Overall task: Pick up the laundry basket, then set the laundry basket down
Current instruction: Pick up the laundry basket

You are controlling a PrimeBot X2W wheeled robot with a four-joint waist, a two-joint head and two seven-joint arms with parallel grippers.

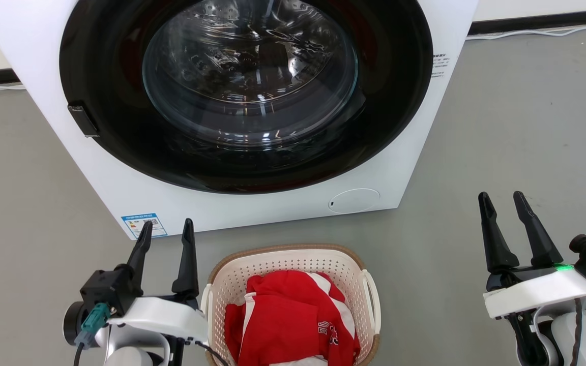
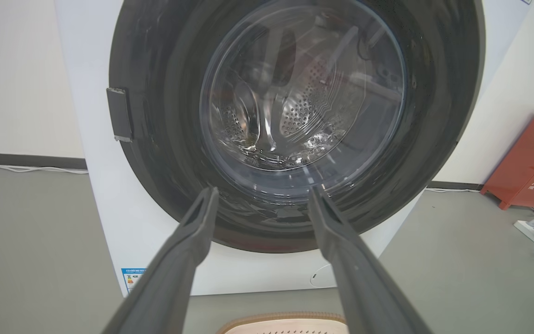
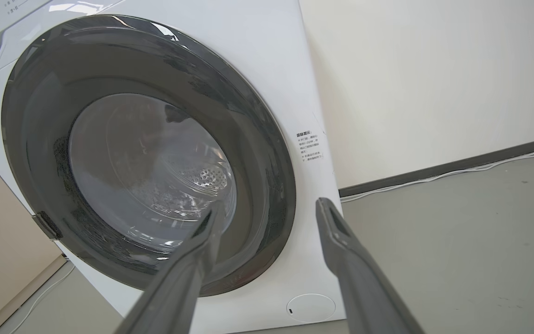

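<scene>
Laundry basket (image 1: 283, 264) sits on the grey floor (image 1: 501, 127) at bottom centre of the head view, with a red-and-white garment (image 1: 288, 315) inside. Left gripper (image 1: 167, 223) is just beside its left handle, right gripper (image 1: 501, 195) well apart to the right; both have fingers spread wide and hold nothing. Beyond stands the white washer (image 1: 120, 173), round dark door (image 1: 250, 71) closed, facing the basket.
</scene>
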